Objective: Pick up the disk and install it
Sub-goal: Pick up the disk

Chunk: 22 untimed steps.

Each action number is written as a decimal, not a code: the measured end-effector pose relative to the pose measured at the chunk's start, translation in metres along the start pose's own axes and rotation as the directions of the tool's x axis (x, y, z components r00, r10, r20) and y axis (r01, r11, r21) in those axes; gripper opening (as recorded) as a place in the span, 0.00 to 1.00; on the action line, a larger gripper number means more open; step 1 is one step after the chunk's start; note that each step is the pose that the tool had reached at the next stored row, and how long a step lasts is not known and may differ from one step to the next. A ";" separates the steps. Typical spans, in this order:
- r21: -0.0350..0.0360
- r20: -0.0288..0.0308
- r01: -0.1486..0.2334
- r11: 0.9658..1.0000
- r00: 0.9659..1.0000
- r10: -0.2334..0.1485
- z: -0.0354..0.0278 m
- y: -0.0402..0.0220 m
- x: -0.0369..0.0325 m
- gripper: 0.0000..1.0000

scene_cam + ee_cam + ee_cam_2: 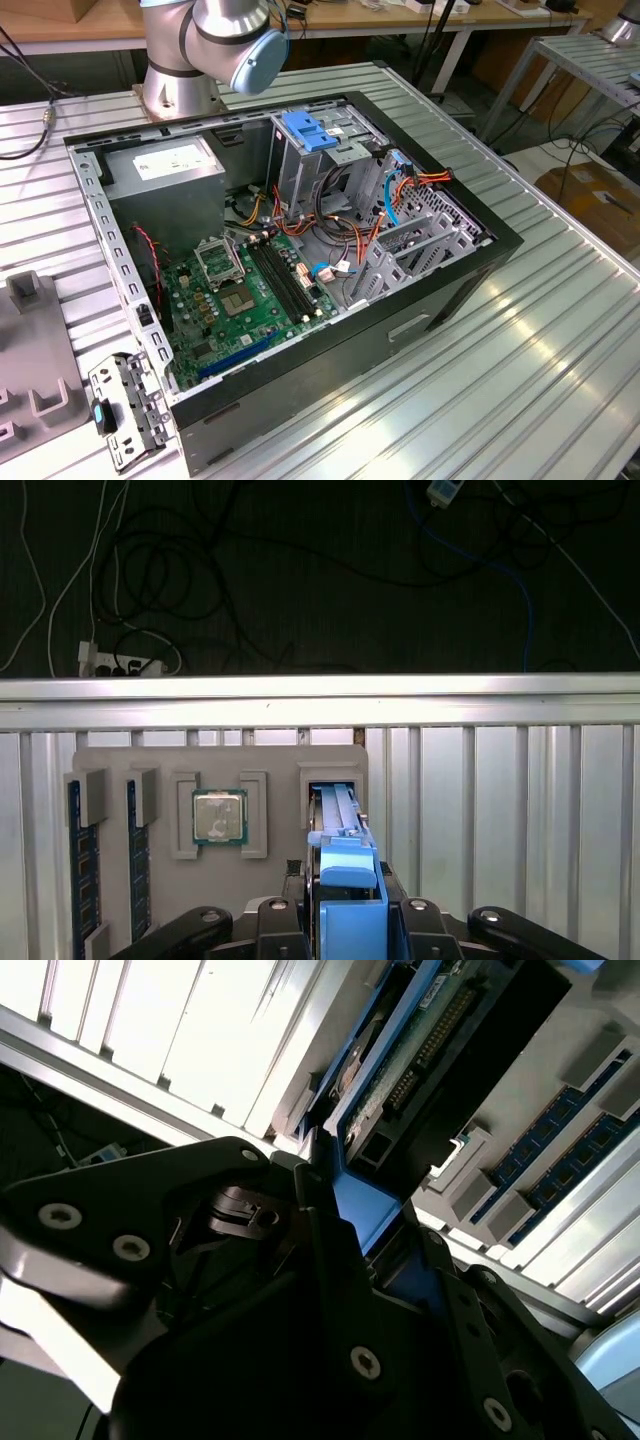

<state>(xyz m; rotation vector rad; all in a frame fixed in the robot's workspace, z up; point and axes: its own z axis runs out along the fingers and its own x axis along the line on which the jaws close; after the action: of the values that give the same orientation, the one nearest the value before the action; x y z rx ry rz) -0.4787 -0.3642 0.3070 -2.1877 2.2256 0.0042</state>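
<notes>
The gripper (348,905) has its jaws drawn in narrow, one black finger (303,920) on each side of the disk (340,825), pressed against its blue carrier. The disk stands on edge in a slot of a grey parts tray (270,765), beside a processor chip (219,817) and two memory sticks (76,865). In the second wrist view the gripper (365,1222) pinches the blue frame, and the disk (420,1060) shows its circuit-board face. In the exterior view the arm (215,40) rises at the upper left, behind the open computer case (400,330) on the ribbed metal table (530,380).
</notes>
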 end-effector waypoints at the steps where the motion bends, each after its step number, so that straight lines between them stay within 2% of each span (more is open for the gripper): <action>1: 0.000 0.000 0.000 1.000 1.000 0.000 -0.0005 0.0000 0.0000 0.37; 12: 0.000 0.000 0.000 1.000 1.000 0.000 -0.0125 -0.0002 -0.0002 0.37; 22: 0.000 0.000 0.000 1.000 1.000 0.000 -0.0285 -0.0003 -0.0005 0.37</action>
<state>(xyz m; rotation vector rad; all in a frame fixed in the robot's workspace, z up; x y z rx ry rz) -0.4788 -0.3642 0.3356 -2.1875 2.2255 0.0042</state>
